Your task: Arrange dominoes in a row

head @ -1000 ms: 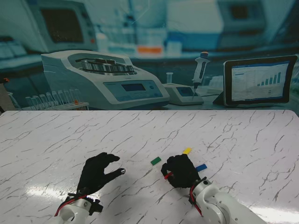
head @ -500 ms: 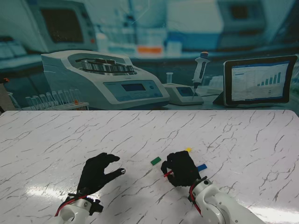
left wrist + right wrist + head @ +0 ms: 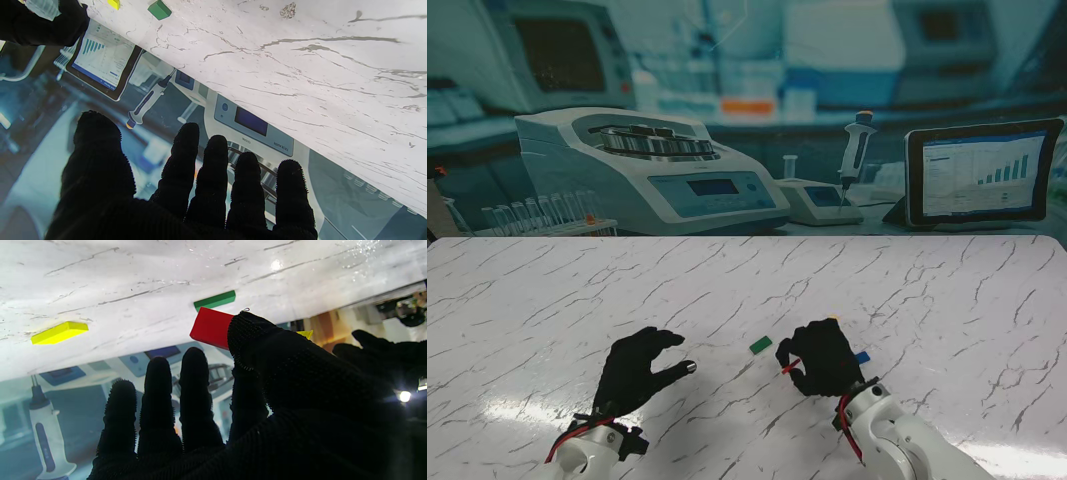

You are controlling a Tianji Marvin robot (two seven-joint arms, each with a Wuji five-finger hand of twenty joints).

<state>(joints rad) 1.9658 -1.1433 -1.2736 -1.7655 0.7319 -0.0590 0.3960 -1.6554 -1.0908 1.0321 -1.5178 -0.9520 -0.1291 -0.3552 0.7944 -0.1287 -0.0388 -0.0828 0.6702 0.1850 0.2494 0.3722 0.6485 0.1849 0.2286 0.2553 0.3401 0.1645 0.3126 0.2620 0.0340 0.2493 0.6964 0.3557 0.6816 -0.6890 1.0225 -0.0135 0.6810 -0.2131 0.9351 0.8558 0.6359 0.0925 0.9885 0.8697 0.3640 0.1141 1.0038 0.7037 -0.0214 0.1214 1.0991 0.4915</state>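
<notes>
- The red domino (image 3: pixel 210 327) is a small flat rectangular block with crisp edges; in the stand view only a thin red sliver of it shows, in the lower centre of the frame.
- The right hand (image 3: pixel 825 358) pinches that red domino, thumb (image 3: pixel 253 340) pressed on one face, the other fingers (image 3: pixel 195 396) extended beside it.
- The green domino (image 3: pixel 761 344) lies flat on the white marbled worktop (image 3: pixel 927 290), just left of the right hand in the stand view, apart from it.
- The yellow domino (image 3: pixel 60 332) lies flat on the worktop; in the stand view the hand hides nearly all of it.
- A blue domino (image 3: pixel 862 356) peeks out at the right hand's right edge.
- The left hand (image 3: pixel 635 370), lower left of the stand view, holds nothing, fingers (image 3: pixel 213 173) spread and loosely curved, thumb apart.
</notes>
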